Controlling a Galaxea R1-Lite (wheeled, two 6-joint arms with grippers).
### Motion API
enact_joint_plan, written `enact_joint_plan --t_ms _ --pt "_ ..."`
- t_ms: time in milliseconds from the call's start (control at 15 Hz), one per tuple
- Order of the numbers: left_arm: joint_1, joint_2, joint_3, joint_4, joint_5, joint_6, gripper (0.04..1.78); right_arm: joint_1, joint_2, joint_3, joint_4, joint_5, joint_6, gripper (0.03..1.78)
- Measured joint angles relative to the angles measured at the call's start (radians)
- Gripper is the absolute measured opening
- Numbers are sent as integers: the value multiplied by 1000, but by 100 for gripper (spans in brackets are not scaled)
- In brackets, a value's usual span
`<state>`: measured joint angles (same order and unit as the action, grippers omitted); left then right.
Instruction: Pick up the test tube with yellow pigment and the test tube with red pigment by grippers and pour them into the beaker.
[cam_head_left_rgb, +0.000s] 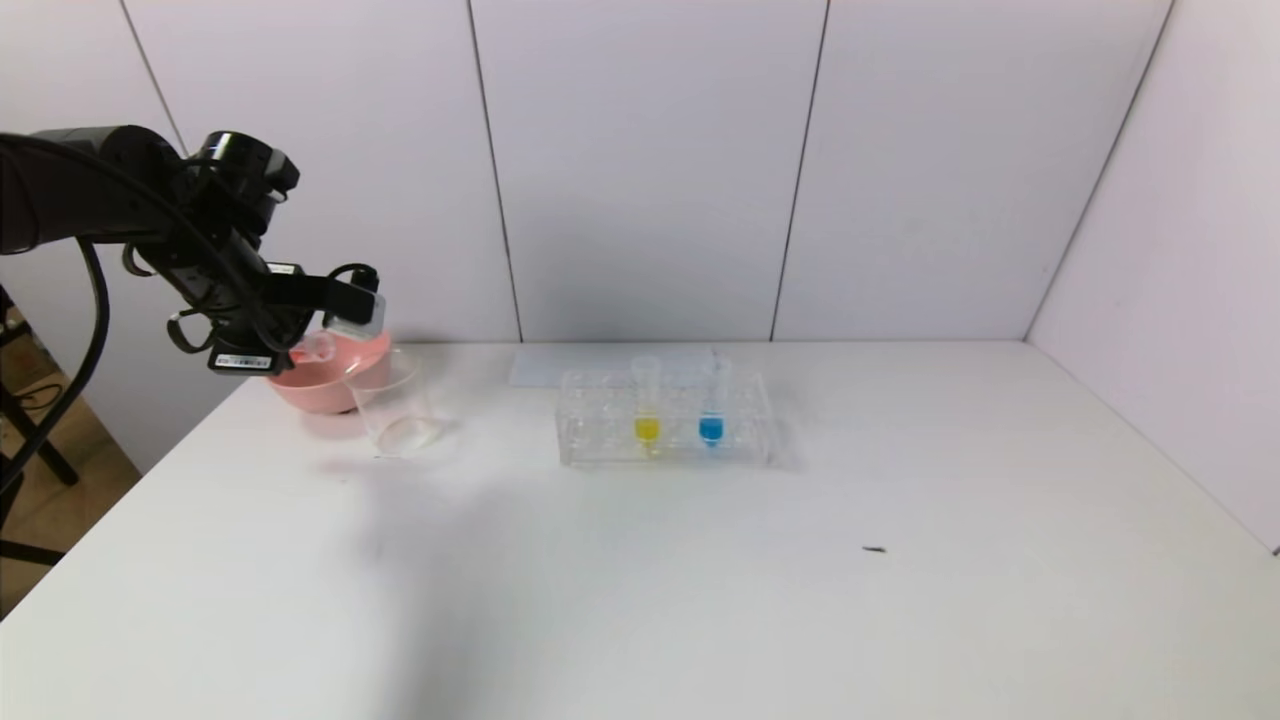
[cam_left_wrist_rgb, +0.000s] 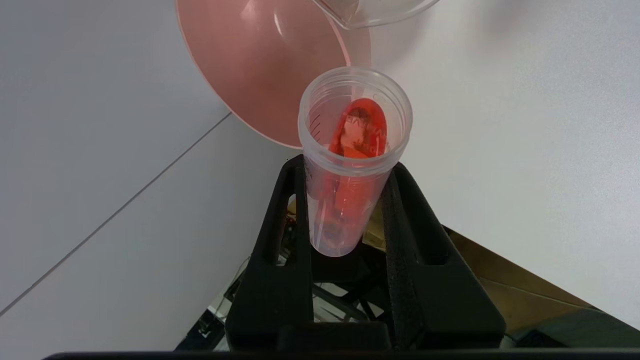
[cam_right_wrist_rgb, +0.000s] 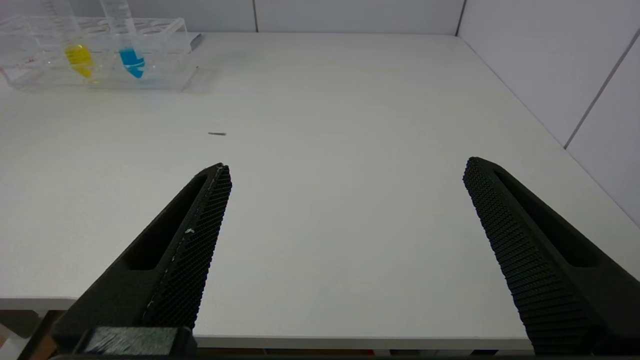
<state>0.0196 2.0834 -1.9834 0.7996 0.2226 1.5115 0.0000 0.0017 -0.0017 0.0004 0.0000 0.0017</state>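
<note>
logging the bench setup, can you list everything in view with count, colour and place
red test tube: 1, clear with red pigment, tilted in the left gripper's jaws over the pink bowl
yellow test tube: 1, clear, yellow tip, in rack
blue test tube: 1, clear, blue tip, in rack beside yellow
rack: 1, clear, table centre
beaker: 1, clear, in front of bowl
pink bowl: 1, table's far left
table: 1, white
left gripper: shut on tube
right gripper: open, over table's near right

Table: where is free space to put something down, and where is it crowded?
The table is bare in front of the tube rack, apart from a small dark speck, and on the right, toward the side wall. The far left corner is crowded: pink bowl, beaker, and left gripper holding the red test tube.
</note>
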Motion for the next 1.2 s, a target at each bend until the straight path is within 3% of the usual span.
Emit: enact_joint_plan --t_ms 1200 --pt "-31 13 -5 -5 53 38 44 0 0 0 0 0 0 170"
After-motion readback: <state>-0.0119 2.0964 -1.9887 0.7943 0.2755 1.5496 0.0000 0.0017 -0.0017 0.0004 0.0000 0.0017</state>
